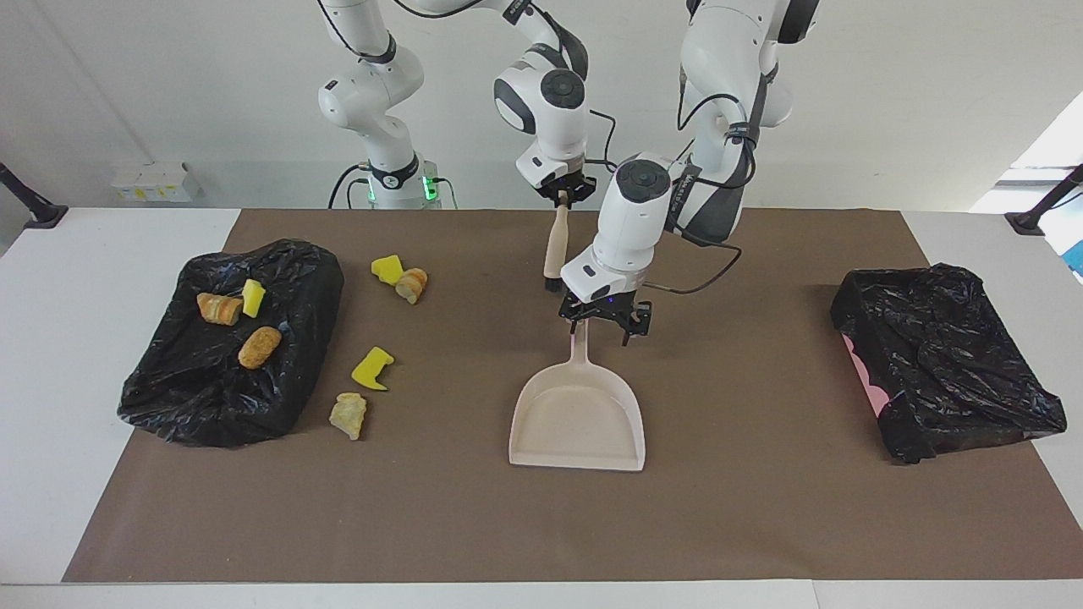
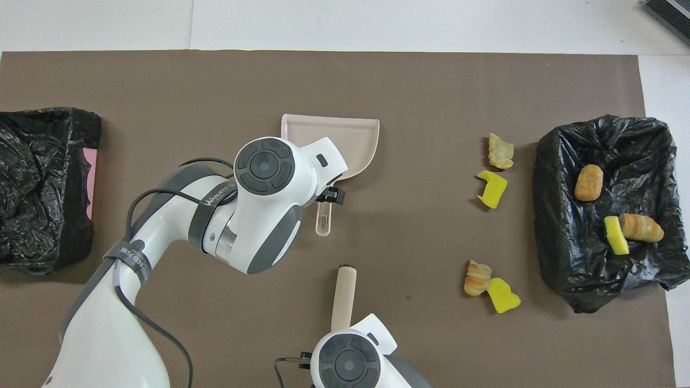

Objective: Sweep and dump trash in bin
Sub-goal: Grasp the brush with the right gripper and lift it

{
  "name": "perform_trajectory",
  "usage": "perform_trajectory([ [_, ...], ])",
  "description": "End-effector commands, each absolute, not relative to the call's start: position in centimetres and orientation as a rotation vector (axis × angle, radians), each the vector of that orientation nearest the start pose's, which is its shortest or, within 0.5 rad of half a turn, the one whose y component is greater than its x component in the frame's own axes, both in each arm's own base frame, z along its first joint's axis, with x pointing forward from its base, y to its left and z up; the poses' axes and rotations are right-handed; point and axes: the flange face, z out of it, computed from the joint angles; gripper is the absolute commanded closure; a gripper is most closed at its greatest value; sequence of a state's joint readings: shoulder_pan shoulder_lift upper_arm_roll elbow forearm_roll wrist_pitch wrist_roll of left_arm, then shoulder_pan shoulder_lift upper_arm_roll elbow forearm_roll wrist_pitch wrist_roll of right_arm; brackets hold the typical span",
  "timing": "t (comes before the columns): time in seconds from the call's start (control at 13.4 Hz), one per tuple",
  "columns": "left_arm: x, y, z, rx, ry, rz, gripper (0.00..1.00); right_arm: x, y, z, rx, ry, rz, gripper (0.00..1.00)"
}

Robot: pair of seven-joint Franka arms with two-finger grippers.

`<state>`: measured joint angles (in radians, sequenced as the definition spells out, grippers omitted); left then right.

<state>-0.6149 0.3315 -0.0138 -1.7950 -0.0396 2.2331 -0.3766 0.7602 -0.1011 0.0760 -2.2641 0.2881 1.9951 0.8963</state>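
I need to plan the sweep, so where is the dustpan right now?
The dustpan lies flat mid-mat, handle pointing toward the robots, under the open left gripper.

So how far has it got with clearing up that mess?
Early days. Three chunks already lie in the bin at the right arm's end. In hand: the right gripper is shut on the brush, lifted off the mat, and the left gripper is open over the dustpan handle. Left: four chunks on the mat beside that bin to sweep and dump.
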Motion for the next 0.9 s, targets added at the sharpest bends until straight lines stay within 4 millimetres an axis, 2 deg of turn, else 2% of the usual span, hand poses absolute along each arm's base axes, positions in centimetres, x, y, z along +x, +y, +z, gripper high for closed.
perform_trajectory([
  [0.0,51.8,-39.9,35.5,-3.233,0.241,-0.152,0.00,33.9,32.8,40.6,-3.075,0.365,0.455,1.00],
  [0.15,51.4,-39.9,35.1,-3.224,0.248,-0.124,0.00,35.6,30.9,40.3,-3.124,0.351,0.398,1.00],
  [0.22,50.8,-40.1,34.9,-3.216,0.263,-0.105,0.08,36.8,29.5,40.1,-3.120,0.356,0.398,1.00],
  [0.3,50.8,-40.0,34.9,-3.209,0.262,-0.091,0.23,37.6,28.5,39.8,-3.121,0.348,0.399,1.00],
  [0.37,50.9,-39.9,35.0,-3.201,0.266,-0.096,0.44,38.4,27.3,39.5,-3.120,0.378,0.405,1.00],
  [0.45,50.9,-39.8,35.0,-3.187,0.275,-0.089,0.70,38.6,26.4,39.3,-3.121,0.425,0.419,1.00],
  [0.52,50.9,-39.7,35.0,-3.150,0.317,-0.109,0.84,38.9,25.5,39.1,-3.124,0.485,0.453,1.00],
  [0.6,51.0,-39.6,35.4,-3.116,0.360,-0.147,0.94,38.7,24.7,39.0,-3.152,0.578,0.489,1.00],
  [0.67,51.1,-39.6,35.6,-3.109,0.375,-0.156,0.97,38.3,23.8,39.2,-3.197,0.652,0.508,1.00],
  [0.82,51.8,-39.0,36.6,-3.118,0.366,-0.183,1.00,38.0,20.4,41.0,-3.194,0.826,0.590,1.00],
])
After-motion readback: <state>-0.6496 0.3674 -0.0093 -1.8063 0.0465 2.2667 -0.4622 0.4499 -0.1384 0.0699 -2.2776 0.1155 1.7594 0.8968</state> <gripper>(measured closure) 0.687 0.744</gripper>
